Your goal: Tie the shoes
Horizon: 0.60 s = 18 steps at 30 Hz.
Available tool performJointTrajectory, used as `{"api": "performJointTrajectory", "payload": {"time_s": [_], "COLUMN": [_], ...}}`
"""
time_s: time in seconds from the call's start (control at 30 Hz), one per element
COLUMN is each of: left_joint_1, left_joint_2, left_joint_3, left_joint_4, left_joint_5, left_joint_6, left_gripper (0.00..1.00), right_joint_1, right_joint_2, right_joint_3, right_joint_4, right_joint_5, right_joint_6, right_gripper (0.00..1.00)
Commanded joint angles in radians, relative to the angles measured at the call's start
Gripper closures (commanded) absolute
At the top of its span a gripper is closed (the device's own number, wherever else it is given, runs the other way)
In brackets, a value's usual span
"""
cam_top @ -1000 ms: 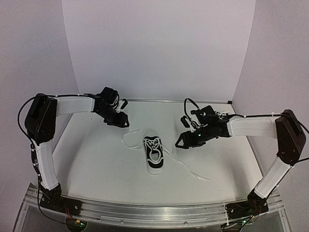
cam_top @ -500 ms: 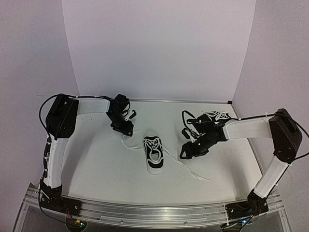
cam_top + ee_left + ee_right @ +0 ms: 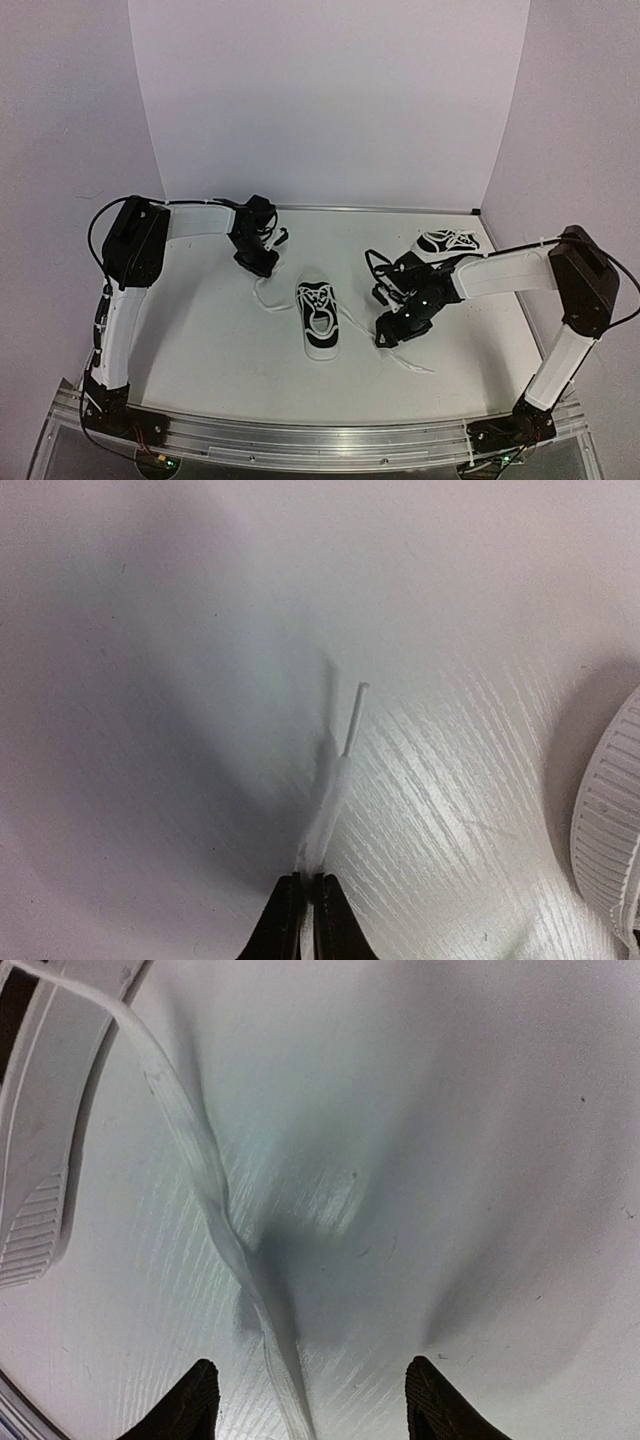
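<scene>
Centre shoe (image 3: 318,318) sits mid-table in the top view, untied, with one lace trailing off each side. Second shoe (image 3: 447,241) is parked at the upper right by the back wall, behind the right arm and out of play for now.

Left gripper (image 3: 308,905) is at the upper left of the centre shoe in the top view. Its jaws are pressed together, pinching the left lace (image 3: 332,780) close to its end, and the stiff aglet (image 3: 355,705) pokes out past the fingertips. Gripping that near the tip likely keeps the full lace length free for crossing over.

Right gripper (image 3: 312,1390) is low over the table (image 3: 200,330), lower right of the centre shoe in the top view. Its fingers are spread and hold nothing. The right lace (image 3: 213,1195) runs from the shoe's sole (image 3: 40,1120) at the upper left of the wrist frame down between the two fingers, closer to the frame-left one. The gripper straddles the lace and looks lined up to pinch, but no grip yet.

Judgement: early stage, both ends are being collected and no cross or knot is started. Risk is the flat lace slipping out sideways as the right jaws come together.
</scene>
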Motion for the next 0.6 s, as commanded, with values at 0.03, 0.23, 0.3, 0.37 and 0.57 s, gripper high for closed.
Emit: {"api": "performJointTrajectory", "payload": {"time_s": [0.03, 0.23, 0.3, 0.37, 0.57], "left_joint_1": [-0.005, -0.005, -0.005, -0.003, -0.003], "left_joint_2": [0.037, 0.025, 0.01, -0.015, -0.131], "left_joint_3": [0.012, -0.001, -0.014, -0.035, -0.102], "left_joint_4": [-0.006, 0.017, 0.029, 0.05, 0.114], "left_joint_5": [0.027, 0.05, 0.062, 0.077, 0.13], "left_joint_6": [0.001, -0.009, -0.016, -0.02, -0.048], "left_gripper": [0.97, 1.0, 1.0, 1.0, 1.0], "right_joint_1": [0.085, 0.141, 0.142, 0.142, 0.142], "right_joint_2": [0.02, 0.075, 0.093, 0.099, 0.105], "right_joint_3": [-0.012, -0.008, -0.002, -0.001, 0.002], "right_joint_4": [-0.058, -0.089, -0.095, -0.098, -0.097], "right_joint_5": [0.061, 0.136, 0.156, 0.169, 0.171], "right_joint_6": [0.022, 0.048, 0.052, 0.054, 0.052], "right_gripper": [0.41, 0.44, 0.46, 0.51, 0.87]}}
